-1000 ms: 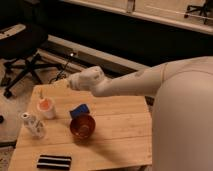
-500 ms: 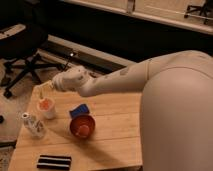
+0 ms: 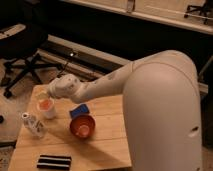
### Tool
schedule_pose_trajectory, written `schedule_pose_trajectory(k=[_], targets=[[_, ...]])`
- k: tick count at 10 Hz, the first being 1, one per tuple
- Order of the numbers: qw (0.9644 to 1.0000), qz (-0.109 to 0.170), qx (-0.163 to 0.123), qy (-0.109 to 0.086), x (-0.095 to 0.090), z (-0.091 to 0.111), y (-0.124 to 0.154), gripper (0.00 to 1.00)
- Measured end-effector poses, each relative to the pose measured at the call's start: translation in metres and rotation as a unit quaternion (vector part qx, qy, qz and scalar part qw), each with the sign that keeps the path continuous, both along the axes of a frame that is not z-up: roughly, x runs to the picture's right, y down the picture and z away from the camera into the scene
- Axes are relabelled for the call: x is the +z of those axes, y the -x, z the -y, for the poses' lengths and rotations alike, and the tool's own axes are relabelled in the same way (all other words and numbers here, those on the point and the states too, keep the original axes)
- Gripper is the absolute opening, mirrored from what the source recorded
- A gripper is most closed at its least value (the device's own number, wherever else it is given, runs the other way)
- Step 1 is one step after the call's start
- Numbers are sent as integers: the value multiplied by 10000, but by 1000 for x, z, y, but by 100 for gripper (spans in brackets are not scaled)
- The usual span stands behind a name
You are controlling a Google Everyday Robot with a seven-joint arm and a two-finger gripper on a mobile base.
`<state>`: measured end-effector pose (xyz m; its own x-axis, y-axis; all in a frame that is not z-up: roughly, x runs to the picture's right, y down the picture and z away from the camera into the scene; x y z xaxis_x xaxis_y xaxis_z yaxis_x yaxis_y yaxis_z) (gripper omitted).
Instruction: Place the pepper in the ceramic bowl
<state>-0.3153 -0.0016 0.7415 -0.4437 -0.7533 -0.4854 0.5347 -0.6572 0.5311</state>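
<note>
The orange pepper [image 3: 45, 104] sits inside the white cup [image 3: 47, 110] at the left of the wooden table [image 3: 107, 145]. My gripper [image 3: 45, 95] hangs right over the cup's mouth, at the end of the white arm that reaches in from the right. It partly hides the cup's far rim. The rust-orange ceramic bowl [image 3: 82, 126] stands near the table's middle, to the right of the cup and nearer the front, with only its paler centre showing inside.
A blue block [image 3: 79, 110] lies just behind the bowl. A small white patterned bottle [image 3: 33, 124] stands at the left edge. A black striped box [image 3: 53, 161] lies at the front. An office chair [image 3: 25, 60] stands beyond the table, left.
The arm has moved a little left from beside the white cup, and the gripper now sits right over the cup's mouth.
</note>
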Motion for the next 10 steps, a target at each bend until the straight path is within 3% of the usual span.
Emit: schedule_pose_trajectory(k=[1,5,10], targets=[[10000,-16,-85,31,4,-8,4,58],[9990,-47,-389,229,18,-35,13,56],[9962,405,-585,508,26,-33,12,56]])
